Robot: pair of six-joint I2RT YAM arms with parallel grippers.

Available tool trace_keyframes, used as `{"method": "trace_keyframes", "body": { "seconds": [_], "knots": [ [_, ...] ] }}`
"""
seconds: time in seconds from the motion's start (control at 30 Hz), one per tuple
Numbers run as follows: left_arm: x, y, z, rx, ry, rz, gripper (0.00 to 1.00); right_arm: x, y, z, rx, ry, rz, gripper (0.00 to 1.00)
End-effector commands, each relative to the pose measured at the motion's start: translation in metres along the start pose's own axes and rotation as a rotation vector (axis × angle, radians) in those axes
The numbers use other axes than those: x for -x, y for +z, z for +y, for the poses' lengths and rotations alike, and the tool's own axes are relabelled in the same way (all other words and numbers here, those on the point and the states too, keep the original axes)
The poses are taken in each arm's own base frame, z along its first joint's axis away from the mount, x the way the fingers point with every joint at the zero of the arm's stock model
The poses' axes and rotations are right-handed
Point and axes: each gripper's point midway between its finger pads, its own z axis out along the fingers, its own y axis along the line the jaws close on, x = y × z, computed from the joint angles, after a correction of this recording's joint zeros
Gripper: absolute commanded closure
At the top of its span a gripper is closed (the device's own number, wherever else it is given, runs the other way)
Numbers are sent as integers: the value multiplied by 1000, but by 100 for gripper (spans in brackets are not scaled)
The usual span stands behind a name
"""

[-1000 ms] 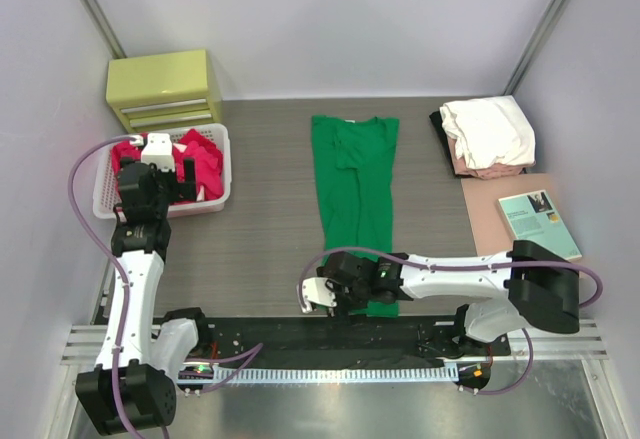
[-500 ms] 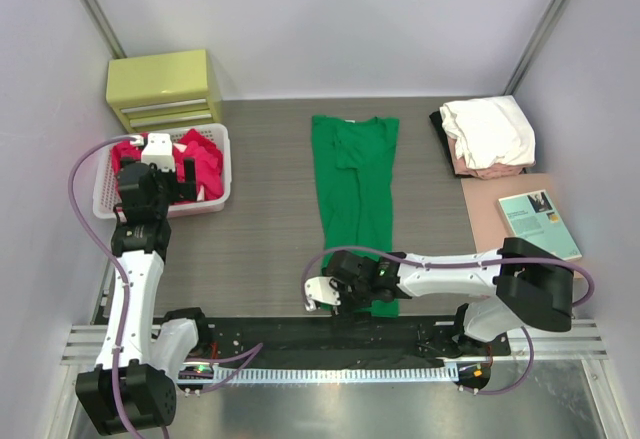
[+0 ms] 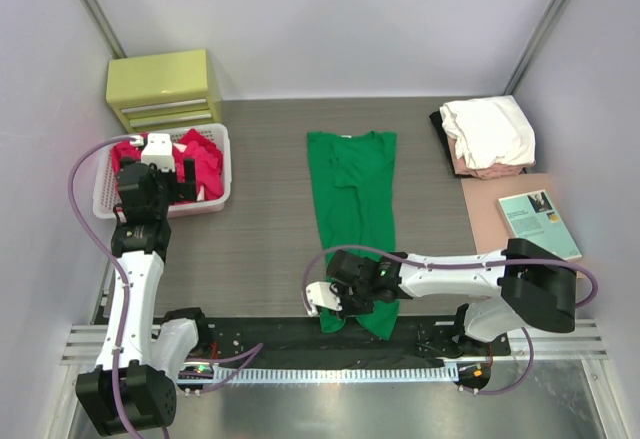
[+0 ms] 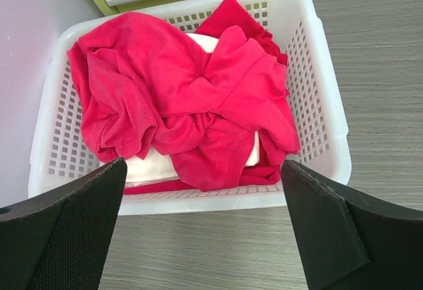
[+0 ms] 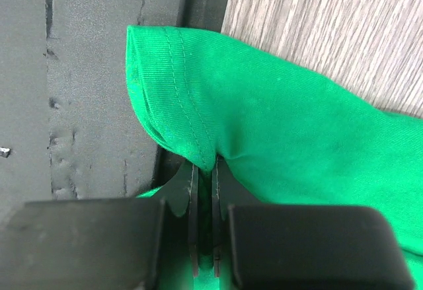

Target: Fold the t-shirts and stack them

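Green t-shirt (image 3: 352, 199) lengthwise near-far, collar far; right gripper (image 3: 338, 304) pinching hem.

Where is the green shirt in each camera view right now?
Top external: green shirt lies lengthwise mid-table, near hem pinched by the right gripper.
Left wrist: not in it.
Right wrist: fills the centre and right, hem clamped at bottom centre.
Shared landmark: the grey wood-grain table, seen in all three.
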Motion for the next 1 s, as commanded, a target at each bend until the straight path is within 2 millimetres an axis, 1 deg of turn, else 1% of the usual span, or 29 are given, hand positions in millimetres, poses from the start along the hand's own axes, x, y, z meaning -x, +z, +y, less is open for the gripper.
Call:
{"method": "trace_keyframes", "body": {
  "seconds": [0.0, 0.03, 0.1, 0.13, 0.17, 0.23, 0.27, 0.37, 0.4, 0.43, 0.47, 0.57, 0.6, 0.7, 0.73, 0.8, 0.83, 0.97],
  "knots": [
    [10, 0, 3, 5, 10, -43, 0, -11, 0, -19, -74, -16, 61, 99],
    [10, 0, 3, 5, 10, -43, 0, -12, -3, -18, -71, -24, 66, 99],
    [9, 0, 3, 5, 11, -43, 0, -6, -9, -20, -74, -34, 55, 99],
    [10, 0, 3, 5, 11, -44, 0, -2, -16, -16, -58, -44, 45, 99],
    [9, 0, 3, 5, 11, -43, 0, 9, -25, -21, -73, -46, 15, 99],
    [9, 1, 3, 5, 11, -41, 0, 19, -38, -23, -85, -63, -11, 99],
    [7, 2, 3, 4, 12, -37, 0, 35, -52, -30, -123, -78, -59, 99],
    [5, 3, 3, 4, 8, -32, 0, 52, -75, -40, -180, -106, -101, 99],
    [5, 3, 2, 3, 10, -31, 0, 54, -79, -42, -192, -107, -106, 99],
    [3, 3, 2, 3, 10, -26, 0, 54, -82, -44, -206, -112, -106, 99],
    [4, 4, -3, -25, 13, -30, 0, 54, -85, -49, -227, -124, -99, 99],
    [5, 4, -2, -24, 11, -30, 0, 51, -83, -57, -243, -131, -89, 99],
    [5, 3, -3, -26, 12, -29, 0, 44, -80, -62, -249, -131, -66, 99],
    [8, 0, -3, -27, 12, -38, 0, 33, -72, -71, -254, -145, -37, 99],
    [9, -1, -2, -24, 12, -38, 0, 30, -73, -78, -265, -136, -36, 99],
    [8, -2, -3, -27, 12, -40, 0, 29, -74, -85, -273, -138, -40, 99],
    [8, -2, -2, -27, 12, -40, 0, 27, -75, -94, -291, -140, -41, 99],
    [5, -1, -5, -36, 11, -32, 0, 28, -79, -114, -308, -118, -65, 99]
  ]
}}
